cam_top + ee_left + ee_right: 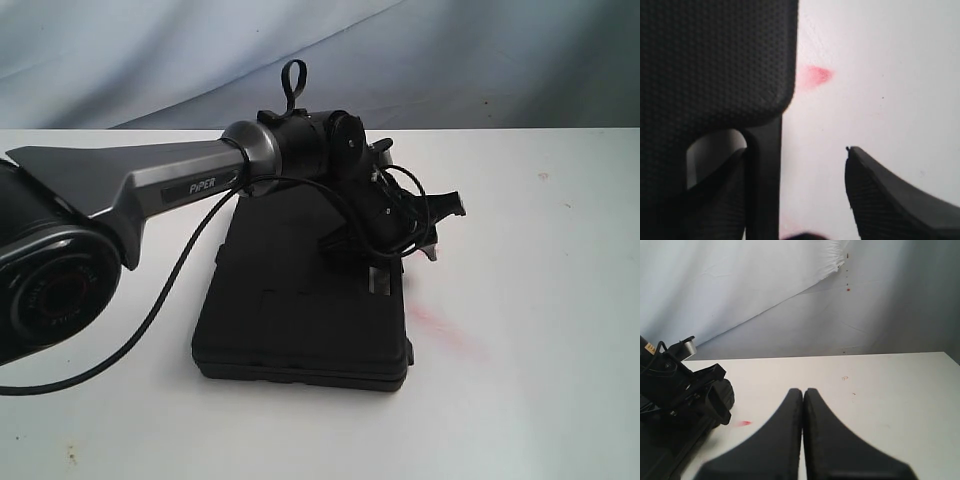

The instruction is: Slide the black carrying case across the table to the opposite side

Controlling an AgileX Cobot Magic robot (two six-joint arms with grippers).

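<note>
I find the black case [300, 300] lying flat on the table [540, 330], left of centre, with my left claw [440, 228] spread apart astride its right-hand edge and plainly the nearer, while the right claw [803, 405] sits pressed together well apart to the right.

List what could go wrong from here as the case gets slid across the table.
1. The left tool stands open at the edge of the black carrying case. The handle lies between its jaws but is not gripped, so a sideways move may hook it and twist the case instead of sliding it straight.
2. The arm's cable loops low, close past the case's edge, and might snag there.
</note>
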